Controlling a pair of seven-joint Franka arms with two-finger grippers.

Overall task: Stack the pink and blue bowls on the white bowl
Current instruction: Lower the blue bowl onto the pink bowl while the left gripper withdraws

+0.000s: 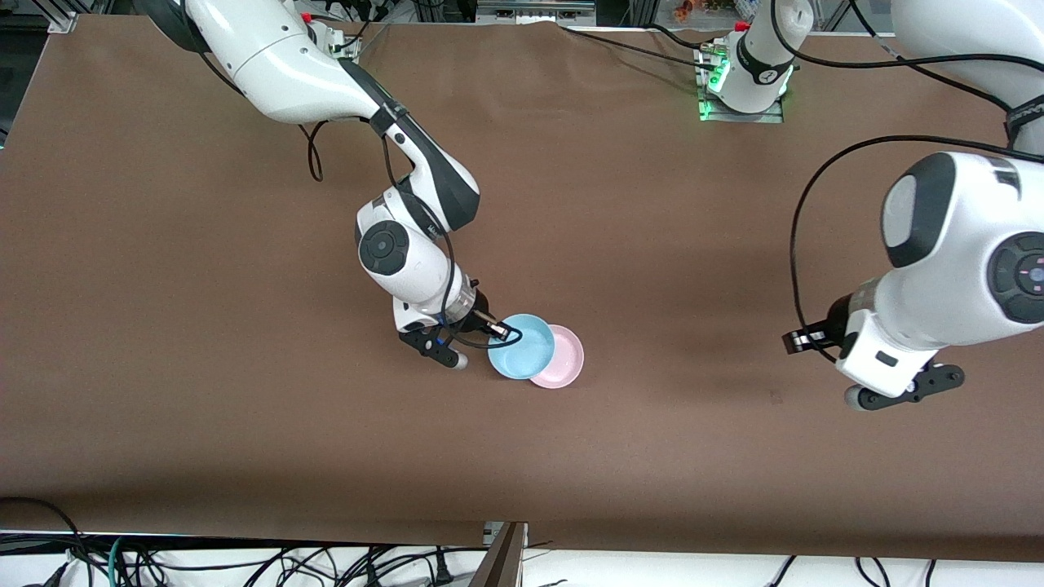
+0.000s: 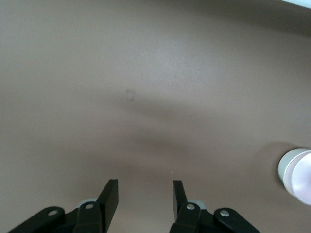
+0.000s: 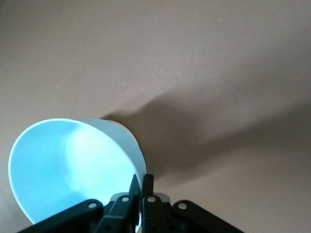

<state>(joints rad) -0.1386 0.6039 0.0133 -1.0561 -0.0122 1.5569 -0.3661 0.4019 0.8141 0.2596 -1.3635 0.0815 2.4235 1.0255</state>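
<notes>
My right gripper [image 1: 495, 333] is shut on the rim of the light blue bowl [image 1: 526, 349] and holds it tilted, partly over the pale pink bowl [image 1: 563, 359]. The right wrist view shows the fingers [image 3: 141, 182] pinching the blue bowl's [image 3: 68, 165] wall. In the left wrist view the pink bowl [image 2: 302, 178] sits inside the white bowl, whose rim [image 2: 285, 165] shows around it. The front view hides the white bowl under the pink one. I cannot tell if the blue bowl touches the pink one. My left gripper [image 1: 901, 390] is open and empty, moving over bare table toward the left arm's end.
The brown table [image 1: 245, 367] carries nothing else. Cables [image 1: 245, 562] hang along the table edge nearest the front camera. The arm bases [image 1: 746, 81] stand at the edge farthest from that camera.
</notes>
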